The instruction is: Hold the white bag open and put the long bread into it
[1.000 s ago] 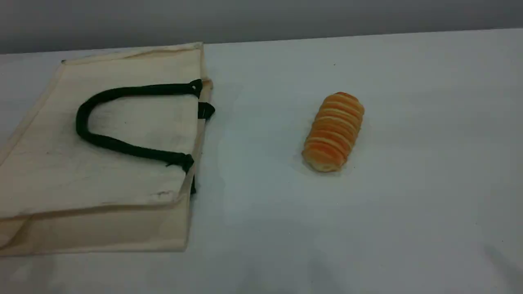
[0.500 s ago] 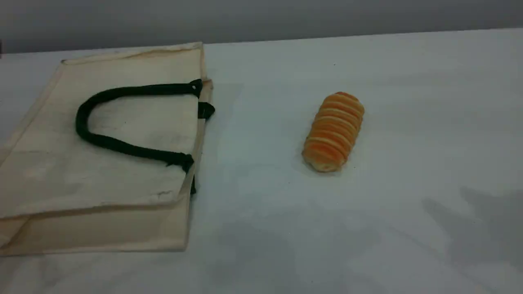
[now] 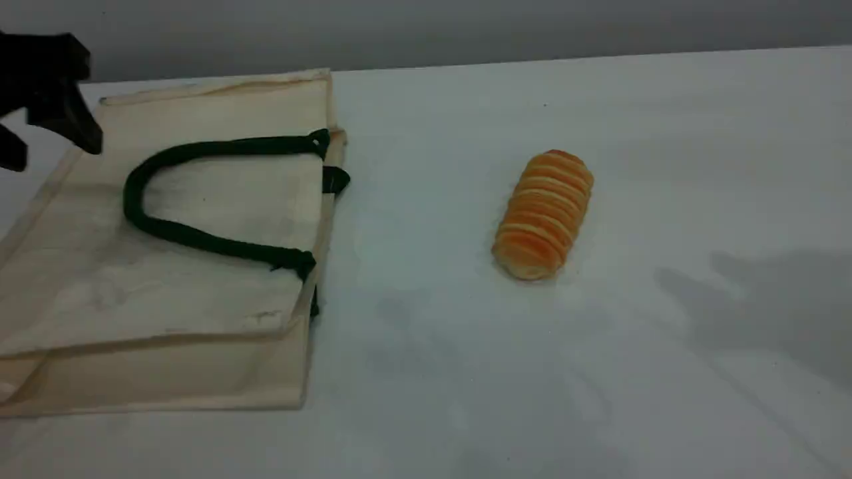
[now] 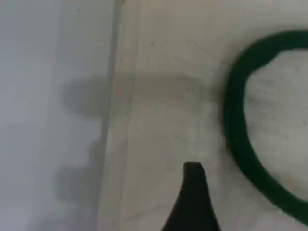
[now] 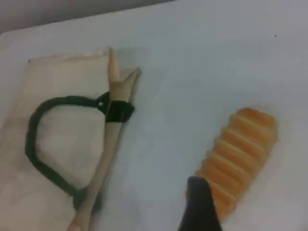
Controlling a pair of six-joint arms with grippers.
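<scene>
While the white bag (image 3: pixel 166 253) lies flat at 9 o'clock on the worktop (image 3: pixel 665 166), mouth unopened, the ridged long bread (image 3: pixel 544 214) sits untouched at 3. Left tool (image 3: pixel 40 126) looks spread, pinching nothing; the right tool (image 5: pixel 202 207) probably too. Canvas looks floppy, with a rope-like handle (image 3: pixel 200 241).

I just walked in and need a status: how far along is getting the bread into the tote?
Nothing is done yet. The cream canvas tote bag lies flat and closed, and the ridged golden bread roll lies apart on the white table. The left gripper hovers open over the bag; the right gripper hangs open beside the roll. Opening, grasping and loading remain.
</scene>
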